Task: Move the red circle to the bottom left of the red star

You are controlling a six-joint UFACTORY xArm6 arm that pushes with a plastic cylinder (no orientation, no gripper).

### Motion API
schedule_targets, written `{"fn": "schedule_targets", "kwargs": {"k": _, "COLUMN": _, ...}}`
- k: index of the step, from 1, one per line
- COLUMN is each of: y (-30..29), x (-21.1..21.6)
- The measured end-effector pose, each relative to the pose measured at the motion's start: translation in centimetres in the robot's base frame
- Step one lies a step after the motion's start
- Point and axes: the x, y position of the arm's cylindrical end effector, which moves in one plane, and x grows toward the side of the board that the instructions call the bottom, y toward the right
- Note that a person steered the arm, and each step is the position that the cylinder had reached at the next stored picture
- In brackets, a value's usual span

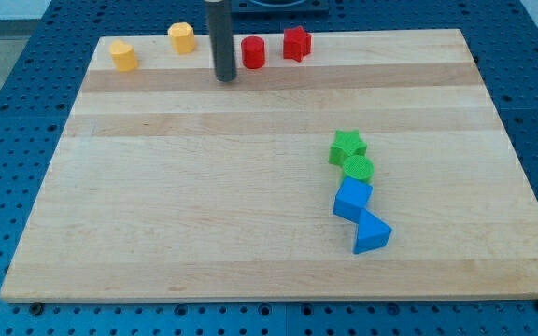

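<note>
While my tip [225, 78], a bare rod with no pincer to report, sits just left of the small red plastic circle [253, 52], that light, rigid, slippery block probably needs pushing from its left toward the red plastic star [296, 43]'s bottom left.

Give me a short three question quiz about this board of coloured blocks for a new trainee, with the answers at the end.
1. True or false: my tip touches the red circle block.
2. Which block lies directly at the view's right of the red circle block? A) red star block B) yellow hexagon block C) green star block
3. Fill in: the blue triangle block sits below the blue ___ block on the wooden board.

Key
1. False: my tip stands just to the circle's left, with a gap.
2. A
3. cube; it touches the green circle block above it.
</note>
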Motion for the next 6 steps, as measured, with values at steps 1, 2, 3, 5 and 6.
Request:
{"fn": "schedule_targets", "kwargs": {"k": 1, "y": -0.8, "x": -1.4}}
{"fn": "schedule_targets", "kwargs": {"k": 2, "y": 1.4, "x": -3.4}}
{"fn": "schedule_targets", "kwargs": {"k": 3, "y": 4.1, "x": -5.0}}
{"fn": "schedule_targets", "kwargs": {"k": 5, "y": 4.0, "x": -0.7}}
{"fn": "schedule_targets", "kwargs": {"k": 6, "y": 7.6, "x": 3.1}}
